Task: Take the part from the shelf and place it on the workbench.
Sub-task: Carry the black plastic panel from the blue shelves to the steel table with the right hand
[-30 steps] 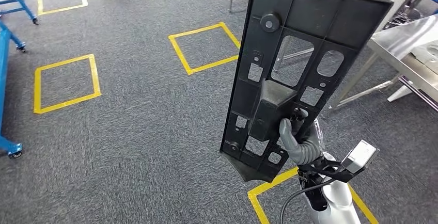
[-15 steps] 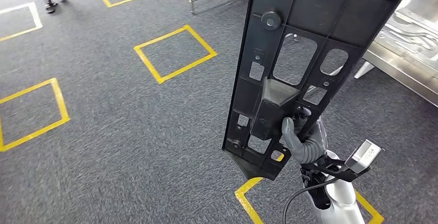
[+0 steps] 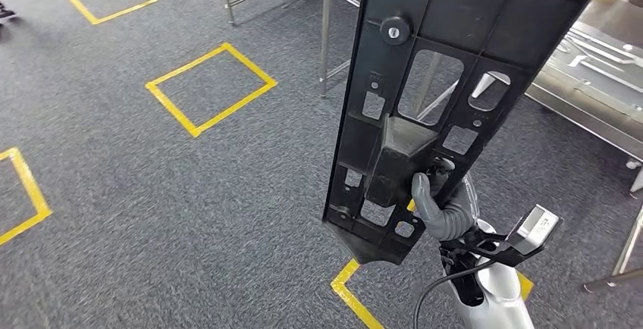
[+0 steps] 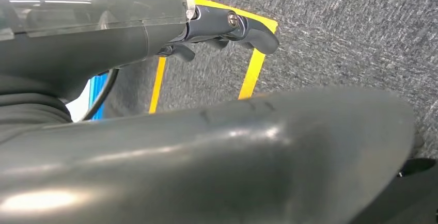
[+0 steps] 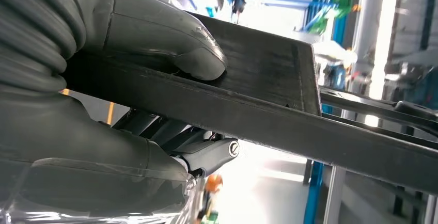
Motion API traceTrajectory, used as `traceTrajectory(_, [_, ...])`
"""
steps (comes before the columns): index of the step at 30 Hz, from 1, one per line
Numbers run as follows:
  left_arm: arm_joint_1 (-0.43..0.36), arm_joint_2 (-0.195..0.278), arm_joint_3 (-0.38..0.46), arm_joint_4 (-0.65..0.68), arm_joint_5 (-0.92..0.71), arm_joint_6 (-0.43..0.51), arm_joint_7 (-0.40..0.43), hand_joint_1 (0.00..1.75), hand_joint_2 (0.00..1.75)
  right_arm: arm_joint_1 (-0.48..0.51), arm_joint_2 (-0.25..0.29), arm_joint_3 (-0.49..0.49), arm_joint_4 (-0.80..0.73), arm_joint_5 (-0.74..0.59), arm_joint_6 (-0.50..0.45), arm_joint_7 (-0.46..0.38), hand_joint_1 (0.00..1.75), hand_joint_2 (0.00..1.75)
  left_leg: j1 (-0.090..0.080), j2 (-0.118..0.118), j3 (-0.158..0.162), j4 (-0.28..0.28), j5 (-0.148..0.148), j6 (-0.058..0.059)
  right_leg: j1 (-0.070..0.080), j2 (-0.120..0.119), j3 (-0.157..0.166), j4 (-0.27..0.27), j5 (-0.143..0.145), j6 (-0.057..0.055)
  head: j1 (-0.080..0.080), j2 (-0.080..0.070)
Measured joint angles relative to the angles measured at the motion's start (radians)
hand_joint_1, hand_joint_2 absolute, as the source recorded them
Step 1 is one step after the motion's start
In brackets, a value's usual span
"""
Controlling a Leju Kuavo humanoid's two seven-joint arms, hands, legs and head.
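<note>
We carry the black part (image 3: 425, 109) upright, right robot hand (image 3: 440, 208) clenched on it; left robot hand (image 4: 227, 28) open, empty. Keep it level approaching the tabletop (image 3: 599, 79).

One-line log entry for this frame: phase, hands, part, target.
phase: carrying | right hand: grips black part, held upright | left hand: holds nothing, fingers open | workbench: ahead right, part not placed

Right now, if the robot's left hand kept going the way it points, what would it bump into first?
Probably just the grey carpet by the yellow tape square. The left hand hangs toward the floor, and nothing shows between them, though depth is unclear.
</note>
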State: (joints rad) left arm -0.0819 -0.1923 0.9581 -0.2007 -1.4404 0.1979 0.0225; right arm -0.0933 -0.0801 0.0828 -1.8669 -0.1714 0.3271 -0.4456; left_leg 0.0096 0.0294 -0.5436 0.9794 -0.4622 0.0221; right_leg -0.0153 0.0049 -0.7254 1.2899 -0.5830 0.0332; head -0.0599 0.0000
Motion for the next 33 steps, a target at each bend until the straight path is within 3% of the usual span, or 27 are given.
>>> traceTrajectory(1, [0.0, 0.0, 0.0, 0.0, 0.0, 0.0, 0.0, 0.0, 0.0, 0.001, 0.0, 0.0, 0.001, 0.0, 0.001, 0.0, 1.75, 1.75, 0.0, 0.012, 0.007, 0.001, -0.006, -0.001, -0.001, -0.003, -0.002, -0.014, 0.027, 0.002, 0.0, 0.0])
traceTrajectory(2, [0.0, 0.0, 0.0, 0.0, 0.001, 0.0, 0.0, 0.0, 0.0, 0.001, 0.0, 0.0, 0.001, 0.0, 0.002, 0.001, 1.75, 1.75, 0.0, 0.022, 0.016, 0.002, -0.013, -0.004, -0.002, -0.011, 0.017, -0.068, 0.069, 0.002, 0.0, 0.0])
traceTrajectory(3, [-0.001, 0.0, 0.0, 0.0, 0.001, 0.0, -0.002, 0.0, 0.0, 0.001, 0.0, 0.0, 0.001, -0.001, 0.004, 0.001, 1.75, 1.75, 0.0, 0.033, 0.026, 0.003, -0.022, -0.007, -0.001, -0.029, 0.05, -0.143, 0.11, 0.0, 0.0, 0.0])
traceTrajectory(5, [-0.002, -0.001, 0.0, 0.0, 0.001, 0.001, -0.009, 0.0, 0.0, -0.001, 0.0, 0.0, 0.001, -0.002, 0.007, 0.001, 1.75, 1.75, -0.005, 0.05, 0.041, 0.005, -0.037, -0.016, 0.008, -0.062, 0.101, -0.254, 0.153, -0.01, 0.0, 0.0])
traceTrajectory(6, [-0.002, -0.001, 0.0, 0.0, 0.002, 0.002, -0.014, 0.0, 0.0, -0.002, 0.0, 0.0, 0.001, -0.003, 0.009, 0.001, 1.75, 1.75, -0.007, 0.058, 0.046, 0.005, -0.042, -0.022, 0.013, -0.068, 0.11, -0.273, 0.154, -0.017, 0.0, 0.0])
traceTrajectory(8, [-0.006, -0.001, 0.001, 0.0, 0.004, 0.005, -0.02, 0.0, 0.0, -0.005, 0.0, 0.0, 0.001, -0.004, 0.012, 0.002, 1.75, 1.75, -0.009, 0.076, 0.053, 0.002, -0.049, -0.032, 0.017, -0.047, 0.108, -0.275, 0.15, -0.031, 0.0, 0.0])
traceTrajectory(9, [-0.008, -0.001, 0.001, 0.0, 0.006, 0.006, -0.02, 0.0, 0.0, -0.005, -0.001, -0.001, 0.001, -0.004, 0.013, 0.002, 1.75, 1.75, -0.007, 0.077, 0.056, 0.004, -0.054, -0.037, 0.015, -0.036, 0.11, -0.278, 0.15, -0.036, 0.0, 0.0])
traceTrajectory(10, [-0.009, -0.001, 0.001, 0.0, 0.006, 0.008, -0.02, 0.0, 0.0, -0.007, -0.001, -0.001, 0.001, -0.005, 0.014, 0.002, 1.75, 1.75, -0.005, 0.064, 0.054, 0.017, -0.066, -0.042, 0.012, -0.025, 0.112, -0.281, 0.15, -0.043, 0.0, 0.0])
traceTrajectory(11, [-0.01, -0.001, 0.001, 0.0, 0.006, 0.008, -0.02, 0.0, 0.0, -0.009, -0.001, -0.001, 0.0, -0.005, 0.014, 0.002, 1.75, 1.75, -0.003, 0.041, 0.039, 0.053, -0.088, -0.046, 0.009, -0.014, 0.115, -0.284, 0.15, -0.049, 0.0, 0.0])
traceTrajectory(13, [-0.009, -0.001, 0.001, 0.0, 0.006, 0.009, -0.02, 0.0, 0.0, -0.013, 0.0, -0.001, 0.001, -0.005, 0.014, 0.002, 1.75, 1.75, -0.001, -0.008, -0.029, 0.188, -0.151, -0.049, 0.007, 0.007, 0.119, -0.286, 0.149, -0.057, 0.0, 0.0])
traceTrajectory(15, [-0.006, -0.001, 0.001, 0.0, 0.007, 0.009, -0.02, 0.0, 0.0, -0.014, 0.0, -0.001, 0.001, -0.005, 0.014, 0.003, 1.75, 1.75, 0.0, -0.02, -0.103, 0.308, -0.183, -0.05, 0.01, 0.032, 0.12, -0.286, 0.147, -0.06, 0.0, 0.0])
traceTrajectory(16, [-0.004, -0.001, 0.001, 0.0, 0.007, 0.009, -0.02, 0.0, 0.0, -0.014, 0.0, -0.001, 0.002, -0.005, 0.014, 0.003, 1.75, 1.75, -0.001, -0.021, -0.117, 0.316, -0.167, -0.047, 0.012, 0.046, 0.122, -0.286, 0.146, -0.06, 0.0, 0.0])
traceTrajectory(17, [-0.003, -0.001, 0.001, 0.0, 0.007, 0.009, -0.02, 0.0, 0.0, -0.014, 0.0, -0.001, 0.002, -0.005, 0.014, 0.003, 1.75, 1.75, -0.001, -0.024, -0.113, 0.285, -0.133, -0.043, 0.013, 0.06, 0.125, -0.286, 0.145, -0.06, 0.0, 0.0])
traceTrajectory(18, [-0.003, -0.001, 0.002, 0.0, 0.007, 0.009, -0.02, 0.0, 0.0, -0.014, 0.0, -0.001, 0.002, -0.005, 0.014, 0.003, 1.75, 1.75, -0.001, -0.032, -0.093, 0.223, -0.088, -0.038, 0.014, 0.073, 0.128, -0.286, 0.144, -0.058, 0.0, 0.0])
traceTrajectory(20, [-0.002, 0.001, 0.002, 0.0, 0.007, 0.009, -0.02, 0.0, 0.0, -0.015, 0.0, -0.001, 0.003, -0.005, 0.014, 0.003, 1.75, 1.75, -0.001, -0.085, -0.044, 0.086, -0.019, -0.025, 0.014, 0.097, 0.129, -0.284, 0.142, -0.053, 0.0, 0.0])
traceTrajectory(22, [-0.003, 0.002, 0.003, 0.0, 0.007, 0.009, -0.02, 0.0, 0.0, -0.017, 0.0, -0.001, 0.004, -0.005, 0.014, 0.003, 1.75, 1.75, -0.004, -0.121, -0.02, 0.024, -0.001, -0.018, 0.007, 0.119, 0.123, -0.283, 0.143, -0.041, 0.0, 0.0])
traceTrajectory(24, [-0.004, 0.001, 0.003, 0.0, 0.008, 0.01, -0.02, 0.0, 0.0, -0.017, 0.0, -0.001, 0.006, -0.005, 0.014, 0.004, 1.75, 1.75, -0.005, -0.102, -0.015, 0.015, 0.002, -0.011, 0.0, 0.138, 0.118, -0.284, 0.146, -0.026, 0.0, 0.0])
traceTrajectory(26, [-0.005, -0.001, 0.004, 0.0, 0.01, 0.011, -0.021, 0.0, 0.0, -0.02, -0.001, -0.001, 0.006, -0.005, 0.014, 0.003, 1.75, 1.75, -0.001, -0.076, -0.007, 0.001, 0.008, 0.0, 0.004, 0.1, 0.104, -0.256, 0.128, -0.016, 0.0, 0.0])
traceTrajectory(28, [-0.005, -0.002, 0.004, 0.0, 0.012, 0.012, -0.022, 0.0, 0.0, -0.024, 0.0, -0.001, 0.008, -0.006, 0.014, 0.003, 1.75, 1.75, 0.0, -0.048, -0.002, -0.006, 0.009, 0.007, 0.006, 0.031, 0.053, -0.154, 0.073, -0.007, 0.0, 0.0])
traceTrajectory(30, [-0.002, -0.002, 0.005, 0.0, 0.014, 0.012, -0.022, 0.0, 0.0, -0.025, 0.001, 0.0, 0.01, -0.006, 0.014, 0.004, 1.75, 1.75, -0.002, -0.019, -0.002, -0.005, 0.005, 0.008, 0.0, 0.005, -0.01, -0.035, 0.028, 0.001, 0.0, 0.0])
traceTrajectory(31, [-0.001, -0.002, 0.005, 0.0, 0.014, 0.012, -0.022, 0.0, 0.0, -0.025, 0.001, 0.0, 0.012, -0.006, 0.014, 0.004, 1.75, 1.75, -0.002, -0.006, -0.001, -0.003, 0.002, 0.007, -0.003, 0.0, -0.022, -0.014, 0.03, 0.004, 0.0, 0.0])
traceTrajectory(32, [-0.001, -0.002, 0.005, 0.0, 0.014, 0.012, -0.021, 0.0, 0.0, -0.025, 0.001, 0.0, 0.014, -0.006, 0.014, 0.005, 1.75, 1.75, -0.002, 0.007, 0.0, -0.001, -0.001, 0.006, -0.005, -0.004, -0.014, -0.032, 0.05, 0.006, 0.0, 0.0])
traceTrajectory(33, [-0.001, -0.002, 0.006, 0.0, 0.014, 0.012, -0.021, 0.0, 0.0, -0.025, 0.001, 0.0, 0.015, -0.006, 0.013, 0.005, 1.75, 1.75, -0.002, 0.019, 0.002, 0.002, -0.005, 0.004, -0.006, -0.014, 0.015, -0.087, 0.083, 0.006, 0.0, 0.0])
